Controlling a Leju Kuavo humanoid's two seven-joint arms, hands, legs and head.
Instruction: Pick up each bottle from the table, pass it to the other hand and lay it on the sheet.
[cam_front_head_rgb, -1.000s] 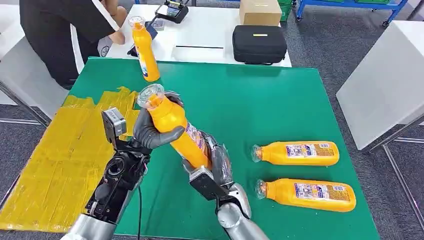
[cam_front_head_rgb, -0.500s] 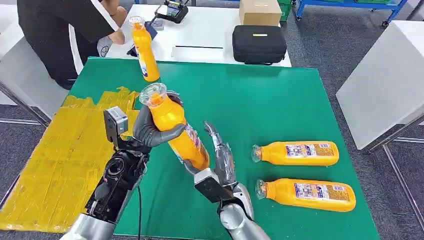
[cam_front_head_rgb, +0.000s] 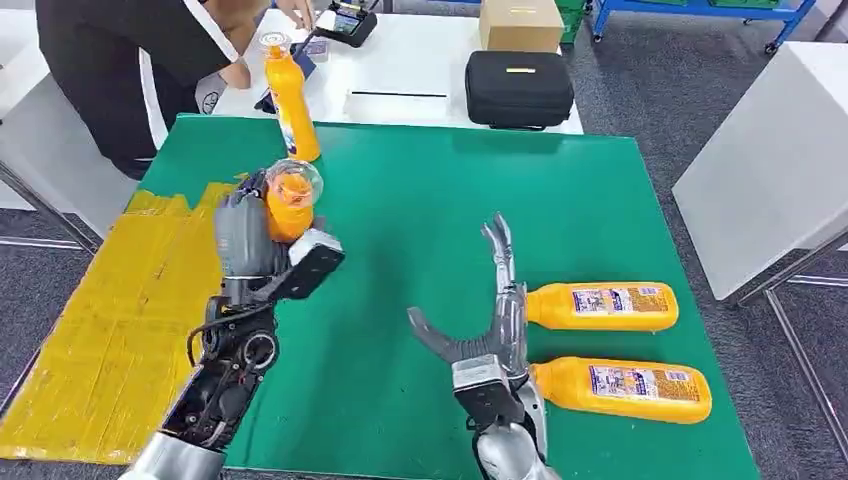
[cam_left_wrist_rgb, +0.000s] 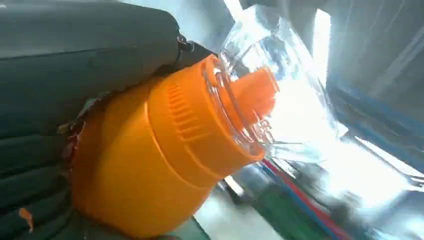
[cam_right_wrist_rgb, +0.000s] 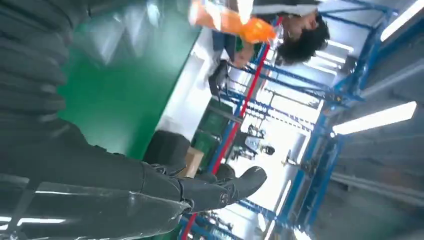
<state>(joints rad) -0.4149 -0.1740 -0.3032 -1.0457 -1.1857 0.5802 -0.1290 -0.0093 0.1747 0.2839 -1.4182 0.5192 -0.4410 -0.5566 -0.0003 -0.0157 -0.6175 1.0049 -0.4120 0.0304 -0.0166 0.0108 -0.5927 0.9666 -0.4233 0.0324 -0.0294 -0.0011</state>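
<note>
Green covering is spread over the counter (cam_front_head_rgb: 560, 200), and a yellow sheet (cam_front_head_rgb: 110, 320) is laid over its left part. Behind the counter a white table (cam_front_head_rgb: 420, 60) is seen with a black case (cam_front_head_rgb: 518, 88) and a cardboard box (cam_front_head_rgb: 520, 22) on it, and a person in dark clothing (cam_front_head_rgb: 120, 60) is bent over at the far left corner. One orange bottle (cam_front_head_rgb: 291, 207) is gripped by the left hand (cam_front_head_rgb: 250, 240), whose fingers are wrapped round its body; the bottle is held well above the counter at the edge of the yellow sheet, with its clear cap (cam_left_wrist_rgb: 280, 75) turned up towards the head camera. The right hand (cam_front_head_rgb: 490, 310) is held spread and empty over the green surface, fingers extended forward and the thumb stuck out to the left. Just beside it, two more orange bottles are laid on their sides on the right part of the counter, caps pointing left: the farther lying bottle (cam_front_head_rgb: 600, 306) and the nearer lying bottle (cam_front_head_rgb: 625, 389), parallel and slightly apart. A fourth bottle, the upright bottle (cam_front_head_rgb: 290, 100), is stood at the far edge of the counter near the person.
</note>
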